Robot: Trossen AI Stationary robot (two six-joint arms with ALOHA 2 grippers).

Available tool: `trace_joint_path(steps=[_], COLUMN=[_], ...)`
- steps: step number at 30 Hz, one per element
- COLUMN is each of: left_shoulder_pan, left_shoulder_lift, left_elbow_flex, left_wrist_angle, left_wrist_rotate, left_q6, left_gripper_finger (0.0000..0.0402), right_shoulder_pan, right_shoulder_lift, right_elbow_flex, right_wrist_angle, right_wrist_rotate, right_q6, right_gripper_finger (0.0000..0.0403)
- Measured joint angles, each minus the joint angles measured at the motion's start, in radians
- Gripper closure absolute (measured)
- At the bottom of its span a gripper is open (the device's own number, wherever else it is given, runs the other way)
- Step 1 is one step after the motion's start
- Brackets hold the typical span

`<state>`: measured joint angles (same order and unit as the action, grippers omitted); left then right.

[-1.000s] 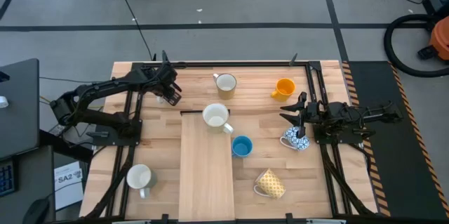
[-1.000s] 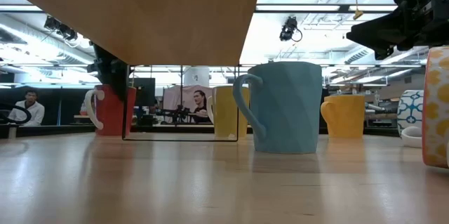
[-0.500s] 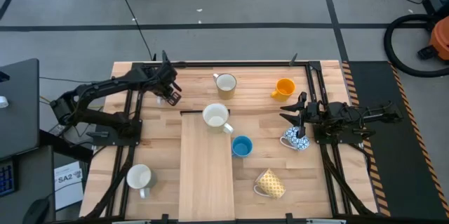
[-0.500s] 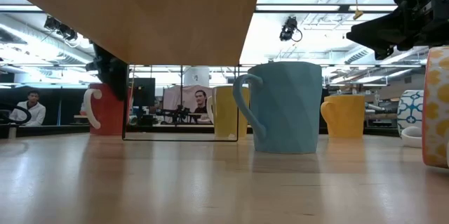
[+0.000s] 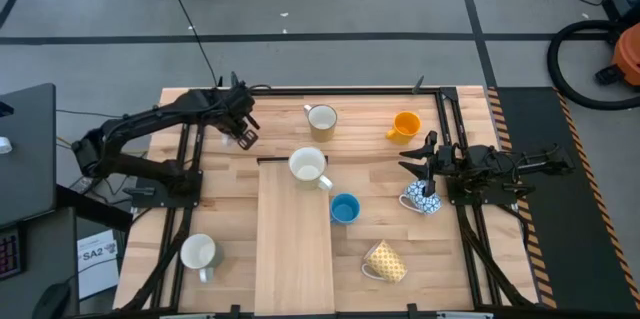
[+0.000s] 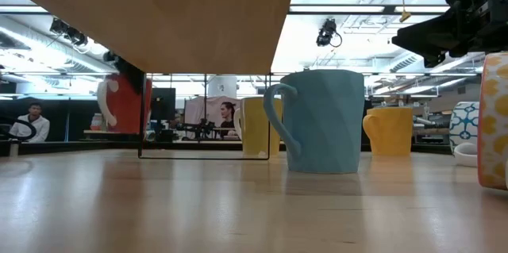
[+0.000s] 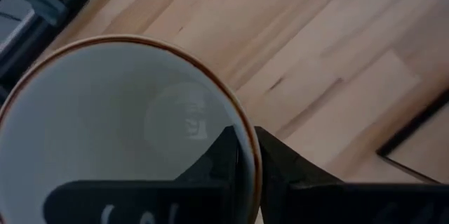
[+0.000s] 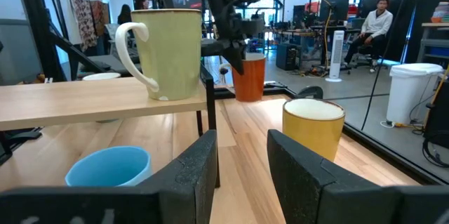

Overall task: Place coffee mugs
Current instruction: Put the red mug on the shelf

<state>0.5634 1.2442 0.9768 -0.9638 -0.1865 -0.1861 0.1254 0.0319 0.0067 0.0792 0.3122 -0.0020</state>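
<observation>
Two fingers of mine pinch one mug's rim, lifted clear of the table.
My left gripper (image 5: 243,131) is clamped tight on the wall of the red mug (image 6: 123,104), one finger inside its pale interior, at the table's (image 5: 300,259) far left. My right gripper (image 5: 418,166) hangs half-spread, holding nothing, over the blue-and-white patterned mug (image 5: 419,199). Nearby stand the bright blue mug (image 5: 344,208), orange mug (image 5: 405,124), and a cream mug (image 5: 307,166) on the raised board.
</observation>
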Motion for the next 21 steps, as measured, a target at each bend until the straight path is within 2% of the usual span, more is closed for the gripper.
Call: trace_joint_path(steps=[13,21], left_shoulder_pan=[-0.18,-0.347], left_shoulder_lift=[-0.001,-0.001], left_elbow_flex=[0.34,0.545], left_wrist_angle=[-0.287,-0.396], left_wrist_rotate=[-0.001,0.001], left_q6=[-0.095,-0.151], left_gripper_finger=[0.0366,0.0366], right_shoulder_pan=[0.0,0.0], right_shoulder_lift=[0.0,0.0], right_elbow_flex=[0.0,0.0], right_wrist_angle=[0.0,0.0], right_wrist_rotate=[0.0,0.0], right_q6=[0.0,0.0], right_gripper_finger=[0.027,0.027])
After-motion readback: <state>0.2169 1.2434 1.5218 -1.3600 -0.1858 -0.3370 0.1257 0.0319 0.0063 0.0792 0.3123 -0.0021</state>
